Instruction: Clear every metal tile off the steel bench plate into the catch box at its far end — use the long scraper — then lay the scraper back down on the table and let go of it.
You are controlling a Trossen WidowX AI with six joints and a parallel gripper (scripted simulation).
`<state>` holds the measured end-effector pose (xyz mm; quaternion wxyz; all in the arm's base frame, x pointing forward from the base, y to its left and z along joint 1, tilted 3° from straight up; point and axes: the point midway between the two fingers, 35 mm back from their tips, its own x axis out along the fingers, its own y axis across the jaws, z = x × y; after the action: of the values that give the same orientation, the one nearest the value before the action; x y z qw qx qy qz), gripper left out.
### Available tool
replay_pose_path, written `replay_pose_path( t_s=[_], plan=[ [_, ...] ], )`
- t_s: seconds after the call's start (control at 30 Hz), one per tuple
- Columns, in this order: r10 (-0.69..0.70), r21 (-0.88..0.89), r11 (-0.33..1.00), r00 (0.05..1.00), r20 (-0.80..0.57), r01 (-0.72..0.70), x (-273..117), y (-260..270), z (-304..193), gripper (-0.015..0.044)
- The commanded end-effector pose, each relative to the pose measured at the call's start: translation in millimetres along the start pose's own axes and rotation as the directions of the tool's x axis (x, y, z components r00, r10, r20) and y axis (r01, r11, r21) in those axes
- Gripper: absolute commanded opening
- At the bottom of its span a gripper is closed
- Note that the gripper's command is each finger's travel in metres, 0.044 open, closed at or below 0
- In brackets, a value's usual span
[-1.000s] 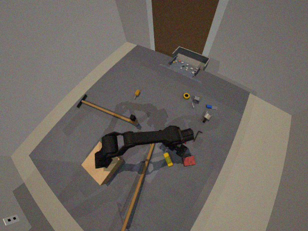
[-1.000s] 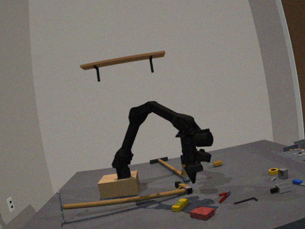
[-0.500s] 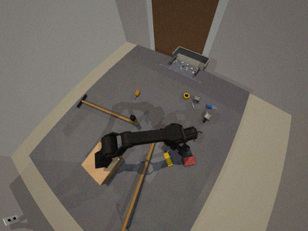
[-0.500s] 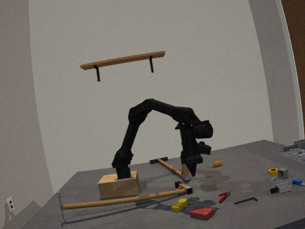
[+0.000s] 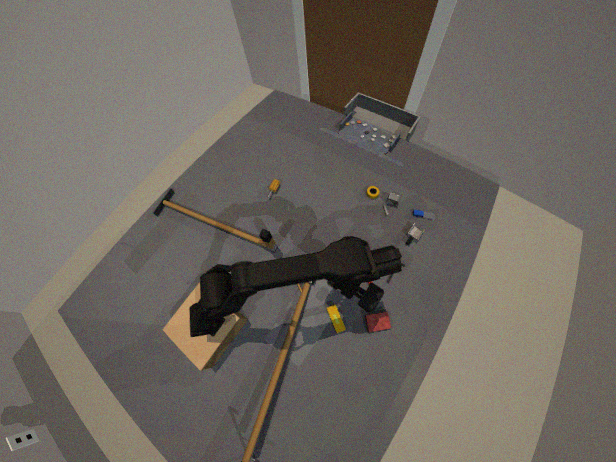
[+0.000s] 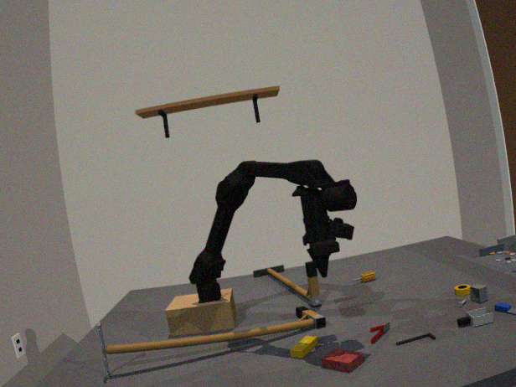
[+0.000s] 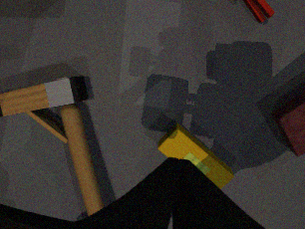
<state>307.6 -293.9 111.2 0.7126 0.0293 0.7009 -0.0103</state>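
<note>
My gripper (image 6: 323, 274) (image 7: 178, 160) is shut and empty, pointing down above the table; its tips are hidden in the top view. The longest tool (image 5: 277, 372) (image 6: 209, 338) (image 7: 82, 159), a wooden pole with a thin wide metal blade, lies left of the gripper in the wrist view, its crosswise grip nearest. A shorter wooden-handled tool (image 5: 212, 221) (image 6: 289, 283) with a black head lies farther back. Several small tiles (image 5: 373, 139) (image 6: 508, 258) lie on the bluish steel plate (image 5: 367, 143) at the far end. The catch box (image 5: 382, 106) stands behind them; its contents are not clear.
A yellow block (image 5: 336, 319) (image 6: 304, 347) (image 7: 174, 141) and a red block (image 5: 378, 322) (image 6: 343, 360) (image 7: 296, 126) lie near the gripper. Red pliers (image 6: 377, 333) (image 7: 260, 9), a hex key (image 6: 415, 338), a yellow screwdriver (image 5: 274, 186) and a blue-handled tool (image 5: 419, 213) lie around.
</note>
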Motion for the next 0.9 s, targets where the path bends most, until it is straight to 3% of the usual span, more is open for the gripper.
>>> replay_pose_path(
  t_s=[0.0, 0.87],
  plan=[
    [0.000, -0.004, 1.000, 1.000, -0.001, 0.000, -11.1, 1.2, -1.4, 0.0000],
    [0.001, -0.321, 0.947, 1.000, 0.002, -0.001, -15.0, 108.4, 48.2, 0.0000]
  ],
)
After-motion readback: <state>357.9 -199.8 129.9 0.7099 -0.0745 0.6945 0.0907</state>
